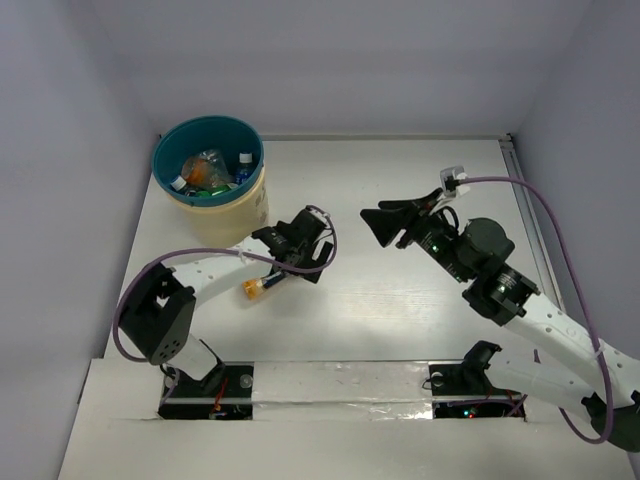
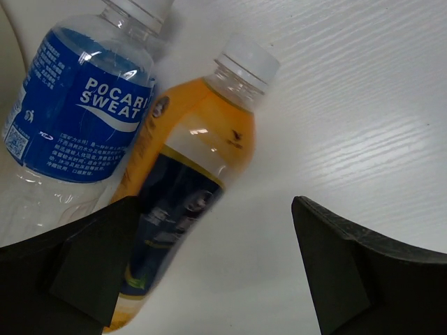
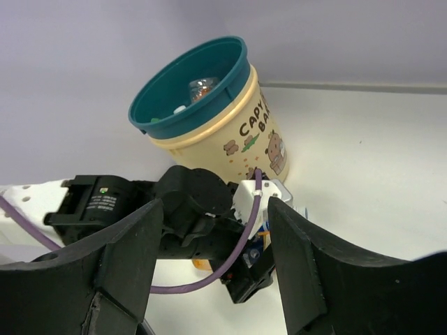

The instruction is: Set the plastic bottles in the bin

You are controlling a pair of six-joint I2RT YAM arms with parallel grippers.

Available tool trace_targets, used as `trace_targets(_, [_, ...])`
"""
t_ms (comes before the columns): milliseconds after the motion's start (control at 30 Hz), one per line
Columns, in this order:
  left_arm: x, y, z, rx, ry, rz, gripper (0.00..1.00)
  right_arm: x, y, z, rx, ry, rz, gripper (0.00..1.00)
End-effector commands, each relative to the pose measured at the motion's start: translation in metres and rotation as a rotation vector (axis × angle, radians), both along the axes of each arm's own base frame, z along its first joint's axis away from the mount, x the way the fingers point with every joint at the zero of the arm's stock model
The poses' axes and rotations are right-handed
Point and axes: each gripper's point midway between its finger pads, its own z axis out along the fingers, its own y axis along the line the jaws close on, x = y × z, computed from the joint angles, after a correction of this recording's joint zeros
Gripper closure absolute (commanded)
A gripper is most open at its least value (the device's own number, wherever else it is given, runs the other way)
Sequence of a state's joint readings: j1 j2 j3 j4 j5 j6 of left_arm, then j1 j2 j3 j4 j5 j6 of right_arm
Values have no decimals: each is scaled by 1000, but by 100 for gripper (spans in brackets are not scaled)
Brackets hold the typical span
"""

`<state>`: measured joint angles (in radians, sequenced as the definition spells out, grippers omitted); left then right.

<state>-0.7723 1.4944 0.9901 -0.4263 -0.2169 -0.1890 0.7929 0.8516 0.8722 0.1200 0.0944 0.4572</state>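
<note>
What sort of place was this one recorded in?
Probably a robot lab cell: plain pale walls box in a white table, left arm and right arm bolted at its near edge, with a bin and a Pocari Sweat bottle as props.

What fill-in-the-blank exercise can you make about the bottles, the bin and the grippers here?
The bin has a ____ rim.
The orange bottle lies beside a second bottle whose label is ____.
The left gripper by them is ____ (open or shut).
Missing words: teal, blue, open.
</note>
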Motion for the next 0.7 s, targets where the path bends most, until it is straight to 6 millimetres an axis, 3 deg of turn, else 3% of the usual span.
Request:
trace_targets(0, [10, -4, 3, 13, -29, -10, 12, 0, -4, 1, 28, -7, -15, 33])
trace_targets(133, [10, 0, -12, 47, 5, -8, 12, -1, -5, -3, 29, 0, -15, 32])
trace_targets(400, [-1, -10, -37, 34, 105, -54, 18, 4, 3, -15, 13, 36, -2, 16])
trace_targets(500, [-2, -12, -32, 10, 95, -59, 33, 9, 6, -21, 9, 56, -13, 15])
trace_targets(533, [-2, -15, -23, -20, 77, -57, 45, 10, 6, -23, 8, 61, -16, 15])
trace_targets(600, [-3, -17, -12, -58, 61, -56, 54, 16, 6, -30, 1, 82, -34, 15])
trace_targets(667, [-6, -25, 17, -150, 17, -61, 57, 21, 7, -36, -7, 99, -49, 18])
